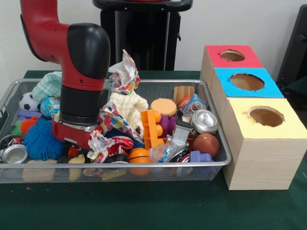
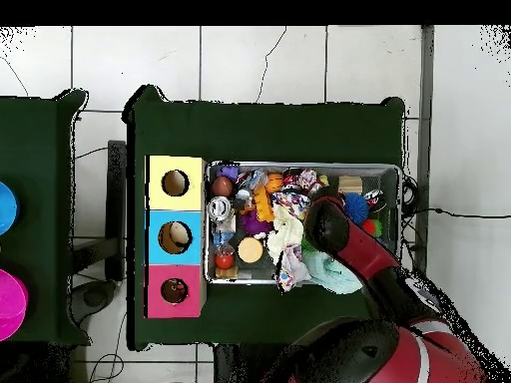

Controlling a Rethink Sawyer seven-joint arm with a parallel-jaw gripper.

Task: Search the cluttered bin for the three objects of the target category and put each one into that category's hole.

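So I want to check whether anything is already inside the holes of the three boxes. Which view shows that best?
The overhead view: it looks straight down the yellow hole, blue hole and red hole. The front view sees the holes only at a slant.

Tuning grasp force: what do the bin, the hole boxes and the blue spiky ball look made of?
Bin: thin metal wire mesh, silvery, see-through weave with a rolled rim.
Hole boxes: pale wood-grain sides, likely wood or printed board; matte red, blue and yellow tops that look like paper.
Blue spiky ball: soft rubbery strands, probably squishy.
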